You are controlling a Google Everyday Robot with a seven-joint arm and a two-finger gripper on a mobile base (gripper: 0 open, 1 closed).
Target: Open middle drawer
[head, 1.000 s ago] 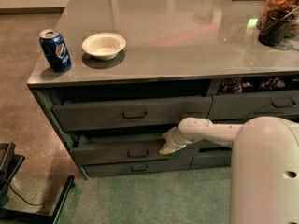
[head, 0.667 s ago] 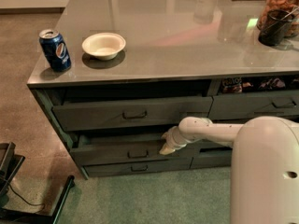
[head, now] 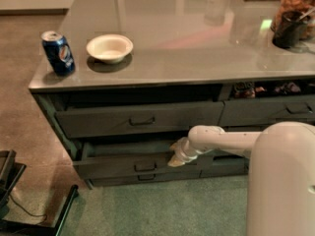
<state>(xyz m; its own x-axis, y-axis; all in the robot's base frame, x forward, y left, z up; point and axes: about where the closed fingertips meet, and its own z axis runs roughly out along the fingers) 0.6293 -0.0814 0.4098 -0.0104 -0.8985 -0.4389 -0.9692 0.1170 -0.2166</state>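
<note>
The middle drawer [head: 113, 165] is a dark grey-green drawer with a small loop handle [head: 145, 167]. It stands partly pulled out and a strip of its greenish inside [head: 125, 149] shows. My gripper [head: 176, 159] is at the top edge of the drawer's front, right of the handle, at the end of my white arm [head: 221, 141]. Above it is the taller top drawer [head: 138, 119]. Below it is the slim bottom drawer [head: 147, 178], pushed in.
On the grey countertop [head: 197, 48] stand a blue soda can [head: 58, 52] near the left corner and a white bowl [head: 109, 48]. Dark containers [head: 290, 21] stand at the far right. More drawers [head: 268, 113] are on the right. A black frame [head: 29, 215] stands on the floor at lower left.
The middle drawer has come a little further out toward me, and my gripper has moved with its front edge. Nothing on the countertop has moved.
</note>
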